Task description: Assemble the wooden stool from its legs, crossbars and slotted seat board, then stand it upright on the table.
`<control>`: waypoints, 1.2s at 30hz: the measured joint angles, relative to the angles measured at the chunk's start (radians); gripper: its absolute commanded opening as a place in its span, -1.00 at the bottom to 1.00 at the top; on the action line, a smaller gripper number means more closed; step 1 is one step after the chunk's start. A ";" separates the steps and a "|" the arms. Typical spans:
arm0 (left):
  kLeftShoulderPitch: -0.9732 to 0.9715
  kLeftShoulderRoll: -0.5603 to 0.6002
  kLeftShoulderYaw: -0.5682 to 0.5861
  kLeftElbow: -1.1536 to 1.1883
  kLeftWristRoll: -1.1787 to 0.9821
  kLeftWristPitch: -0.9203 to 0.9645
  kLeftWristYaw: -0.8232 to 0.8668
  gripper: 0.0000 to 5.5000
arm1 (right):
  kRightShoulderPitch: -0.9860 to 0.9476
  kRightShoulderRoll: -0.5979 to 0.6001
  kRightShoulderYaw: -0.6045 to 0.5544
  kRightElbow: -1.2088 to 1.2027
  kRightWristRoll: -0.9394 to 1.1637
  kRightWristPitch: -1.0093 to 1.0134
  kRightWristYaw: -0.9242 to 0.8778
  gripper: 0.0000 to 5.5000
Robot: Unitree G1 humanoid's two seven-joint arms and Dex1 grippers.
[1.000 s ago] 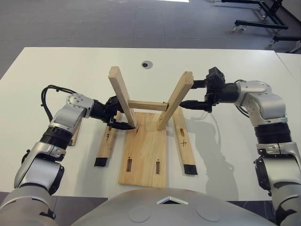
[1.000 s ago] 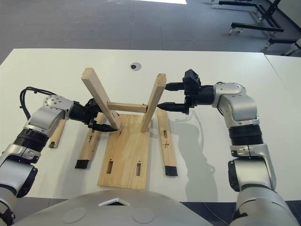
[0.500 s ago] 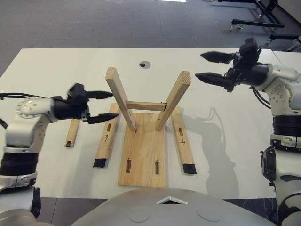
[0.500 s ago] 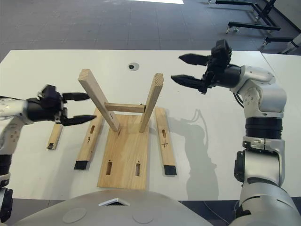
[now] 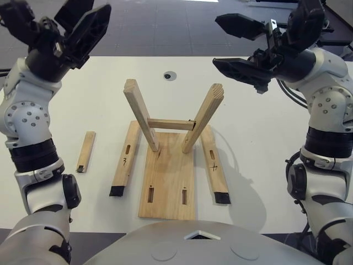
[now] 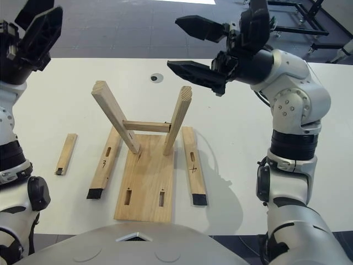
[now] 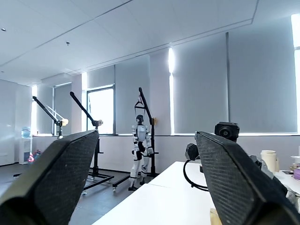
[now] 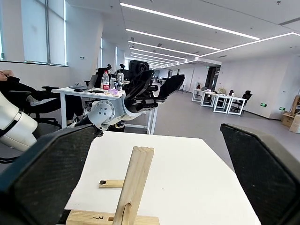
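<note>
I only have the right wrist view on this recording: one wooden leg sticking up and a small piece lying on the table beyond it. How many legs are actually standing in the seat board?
Observer: Two. The left standing leg and the right standing leg lean apart from the seat board, joined by a crossbar.
Operator: Where are the other legs?
Observer: Lying flat on the table, one along each long side of the board: the left flat leg and the right flat leg.
Operator: Any free slots for them?
Observer: Yes, two empty slots at the board's near end.
</note>
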 measured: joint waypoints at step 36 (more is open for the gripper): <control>0.050 -0.081 -0.148 -0.092 0.119 -0.071 0.106 0.37 | 0.089 -0.006 0.080 0.018 -0.010 -0.007 0.050 0.78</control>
